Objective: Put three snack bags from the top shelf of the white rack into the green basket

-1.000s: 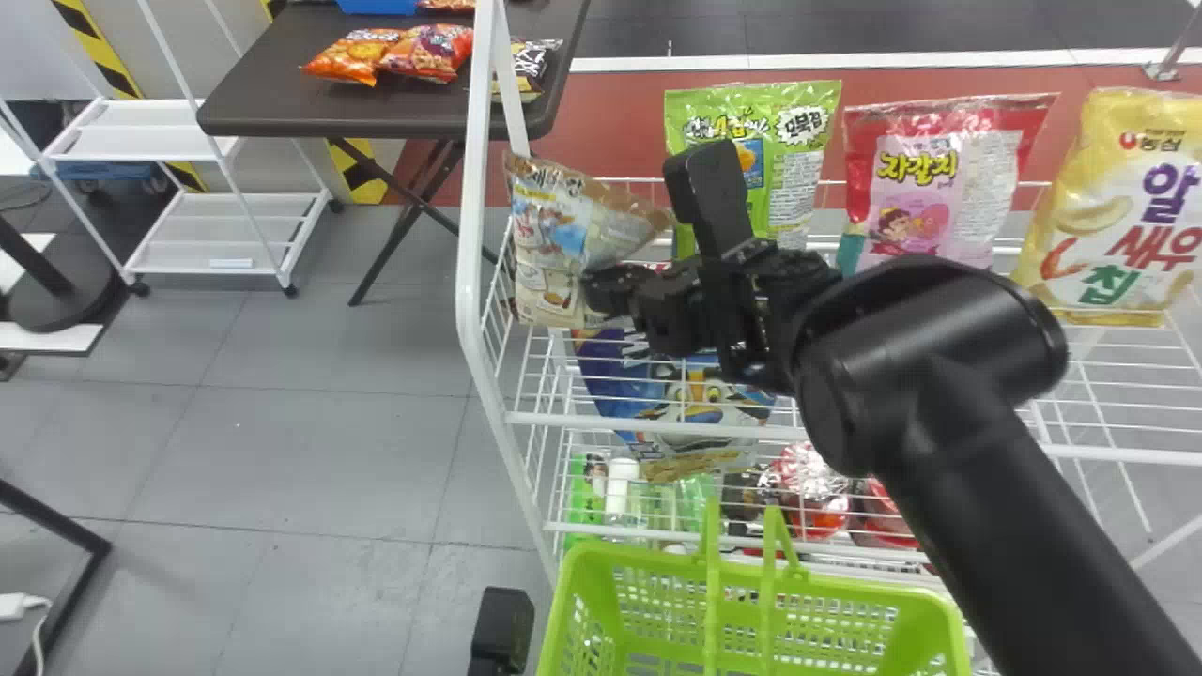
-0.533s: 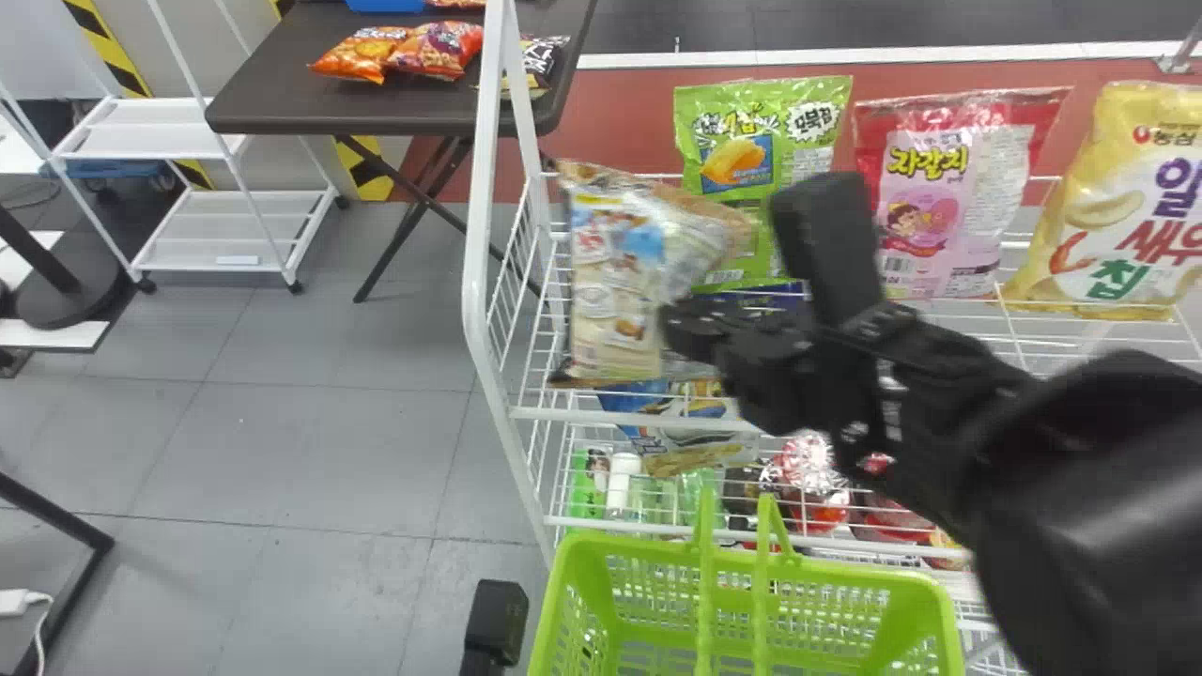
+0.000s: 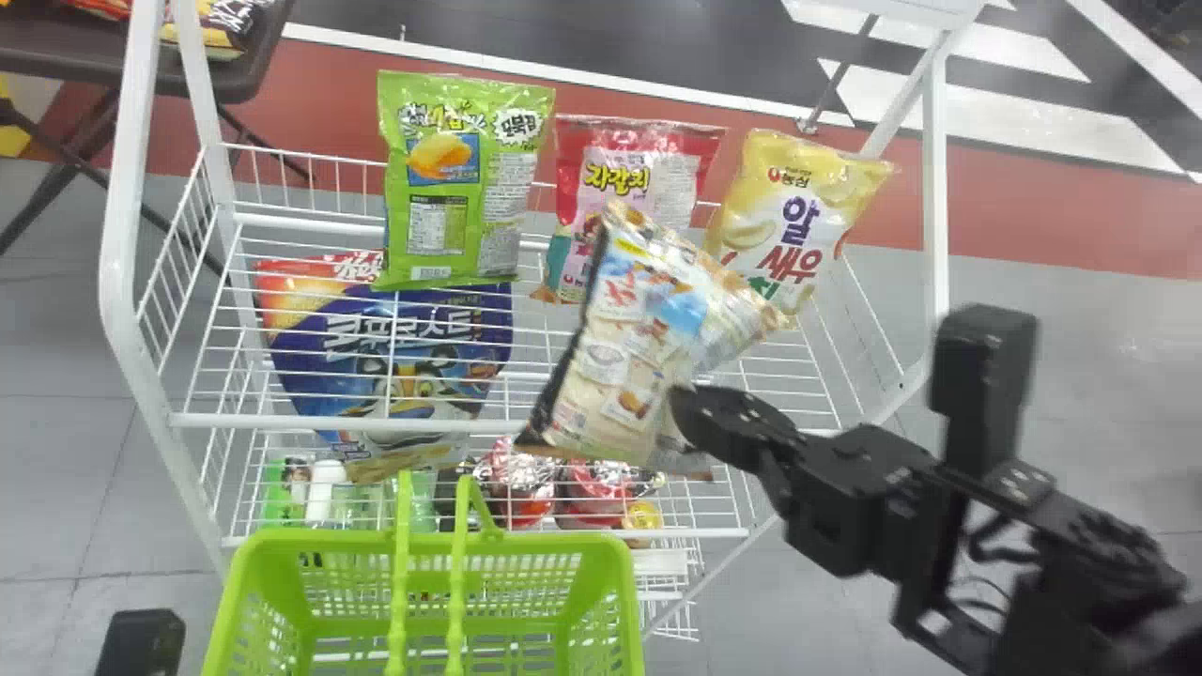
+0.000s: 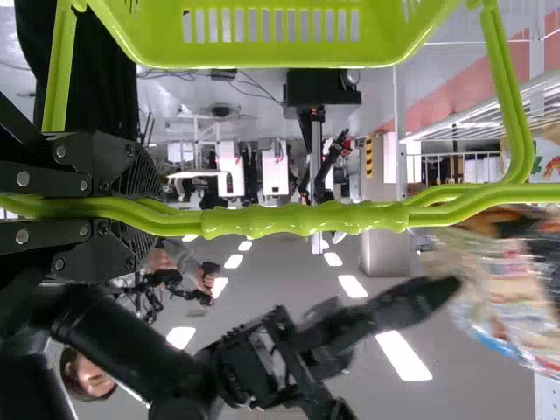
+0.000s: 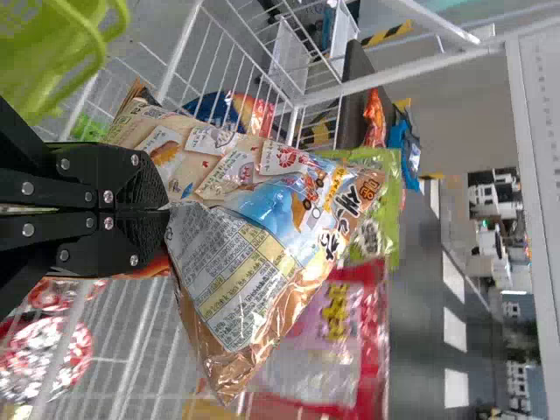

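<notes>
Far left, dark table [image 3: 56, 61] behind the white rack [image 3: 129, 188]. Left gripper [image 3: 141, 643] at the bottom-left corner, beside the green basket [image 3: 319, 543]; left wrist view has the left gripper [image 4: 153, 206] closed around the basket's handle [image 4: 306, 219]. Basket sits in front of the rack, below top-shelf level. Blue bag [image 3: 324, 376] next, seen through the top shelf's wires. Green snack bag [image 3: 451, 188] upright on the top shelf, pink-and-red snack bag [image 3: 648, 169] to its right, also upright. Brown snack bag [image 3: 620, 347] is off the shelf, tilted, in front of the pink-and-red one's lower part. Right gripper [image 3: 678, 413] has it pinched by its side. Yellow snack bag [image 3: 817, 207] is rightmost on the top shelf, leaning right, lower part partly hidden by the brown one.
</notes>
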